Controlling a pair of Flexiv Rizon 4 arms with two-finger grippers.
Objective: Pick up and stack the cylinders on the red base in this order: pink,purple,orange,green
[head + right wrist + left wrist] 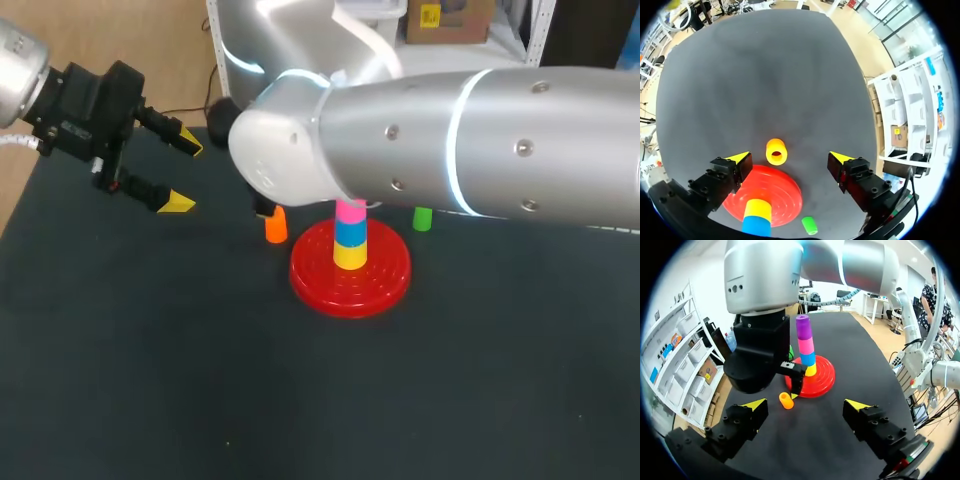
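- Red base (385, 285) sat mid-table (150, 380), carrying a stack: yellow cylinder (810, 371) at the bottom, then blue cylinder (808, 359), pink cylinder (805, 345), and purple cylinder (803, 325) on top.
- Orange cylinder (776, 151) stood on the cloth just beside the base, not stacked.
- Green cylinder (422, 218) stood on the table near the base's far side, apart from the orange one.
- Right gripper (790, 159) hung released over the orange cylinder. The piece lay between the spread fingers, neither tip touching it.
- Right arm (450, 140) crossed above the stack and hid its top in the head view.
- Left gripper (183, 172) hung released and empty, well off to the left of the base.
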